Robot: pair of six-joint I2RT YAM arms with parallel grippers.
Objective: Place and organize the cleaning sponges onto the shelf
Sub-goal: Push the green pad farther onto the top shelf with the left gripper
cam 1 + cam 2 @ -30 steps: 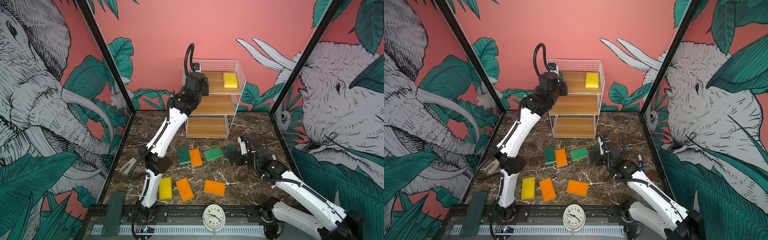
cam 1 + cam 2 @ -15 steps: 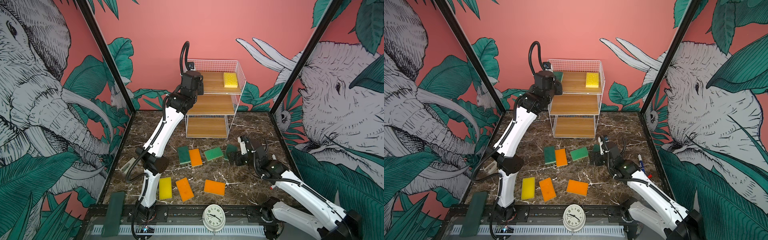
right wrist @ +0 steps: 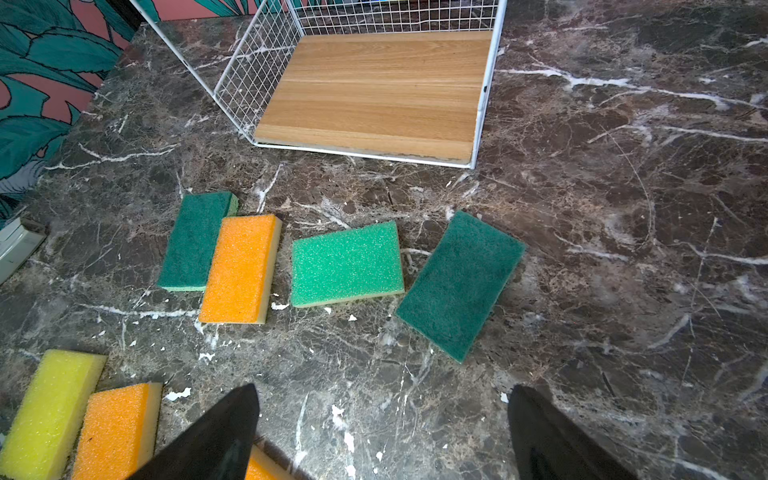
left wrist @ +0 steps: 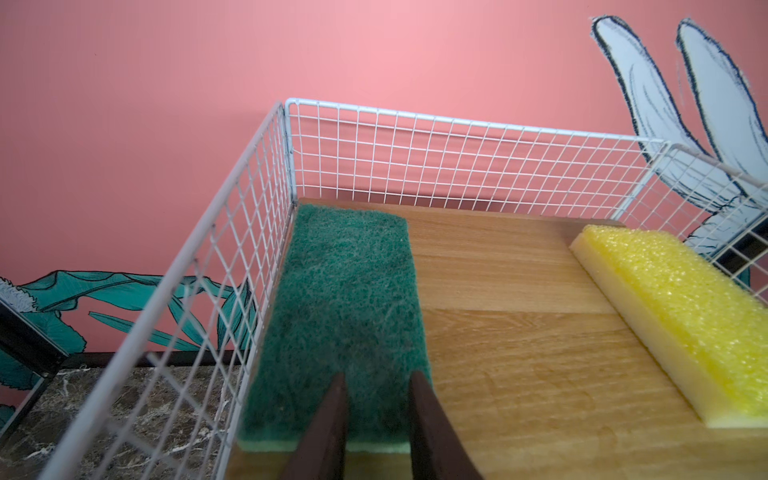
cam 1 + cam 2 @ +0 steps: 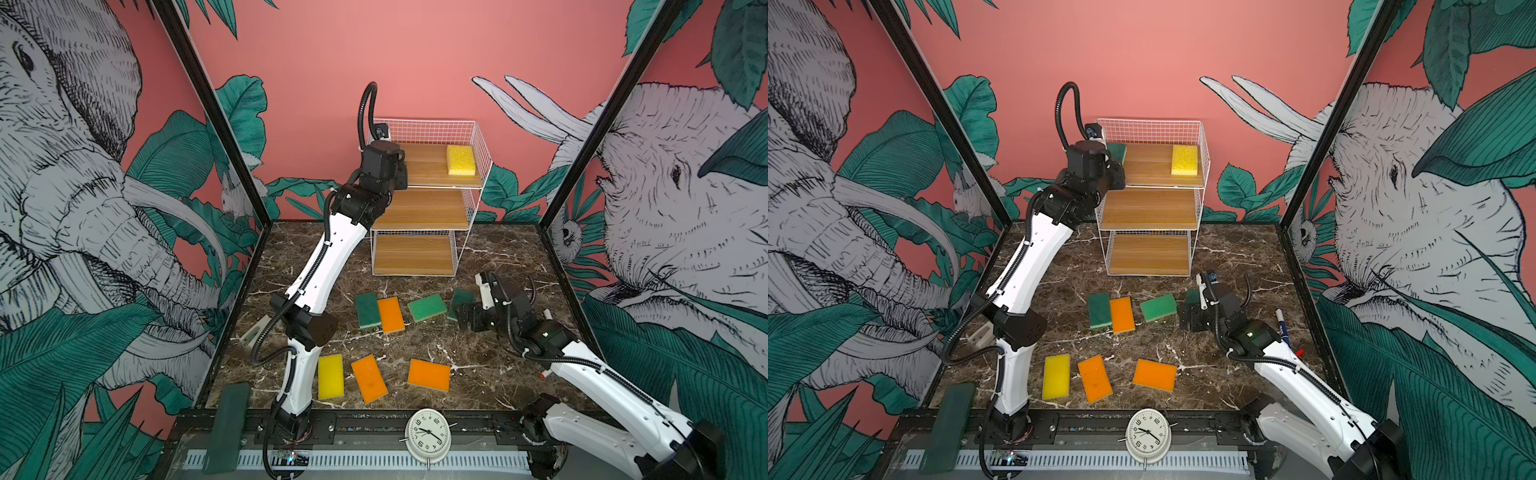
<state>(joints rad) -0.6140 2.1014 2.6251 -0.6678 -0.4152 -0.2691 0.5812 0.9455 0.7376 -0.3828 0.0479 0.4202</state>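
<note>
The shelf [image 5: 419, 210] stands at the back. On its top board a yellow sponge [image 5: 460, 160] lies at the right and a green sponge [image 4: 345, 307] at the left against the wire side. My left gripper [image 4: 378, 376] hovers over that green sponge's near end, fingers almost together and holding nothing. Several sponges lie on the table: dark green [image 5: 368, 309], orange [image 5: 390, 314], light green [image 5: 427, 306], dark green [image 3: 461, 282], yellow [image 5: 330, 376], two orange [image 5: 369, 379] [image 5: 429, 375]. My right gripper [image 3: 382, 395] is open, low, just short of the right dark green sponge.
A white clock [image 5: 428, 434] sits on the front rail. A marker pen [image 5: 1282, 324] lies by the right wall behind my right arm. A dark green block [image 5: 226, 428] rests at the front left corner, and a grey object [image 5: 255, 330] lies by the left wall.
My left gripper has moved a little over the top board toward the left, leaving the green sponge lying there. The right arm has stayed still.
</note>
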